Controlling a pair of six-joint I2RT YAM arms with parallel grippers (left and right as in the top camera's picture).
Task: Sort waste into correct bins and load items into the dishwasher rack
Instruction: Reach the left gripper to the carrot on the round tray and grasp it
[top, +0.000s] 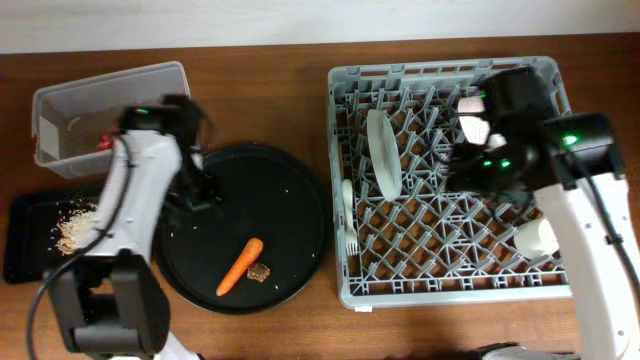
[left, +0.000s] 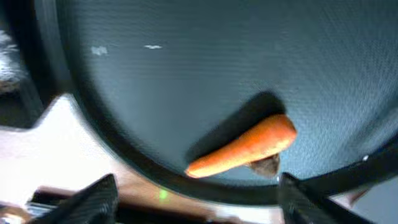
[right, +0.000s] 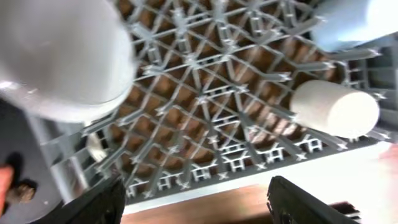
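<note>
An orange carrot (top: 240, 266) (left: 245, 146) and a small brown chunk (top: 259, 271) (left: 266, 165) lie on the round black tray (top: 290, 200). My left gripper (top: 196, 188) (left: 199, 202) hovers open and empty over that tray's left side. The red wrapper (top: 103, 142) is in the clear tub (top: 150, 80). Rice (top: 75, 228) lies in the shallow black tray (top: 25, 250). The grey rack (top: 450, 290) holds an upright white plate (top: 383, 152) (right: 62, 56), a fork (top: 350, 225), a small white cup (top: 535, 237) (right: 336, 107) and a light blue cup (right: 354, 18). My right gripper (top: 468, 168) (right: 196, 205) hangs open and empty above the rack.
A pale bowl (top: 472, 115) shows partly under the right arm at the rack's back. A few rice grains dot the round tray. Bare wooden table (top: 270, 70) lies between the tub and the rack.
</note>
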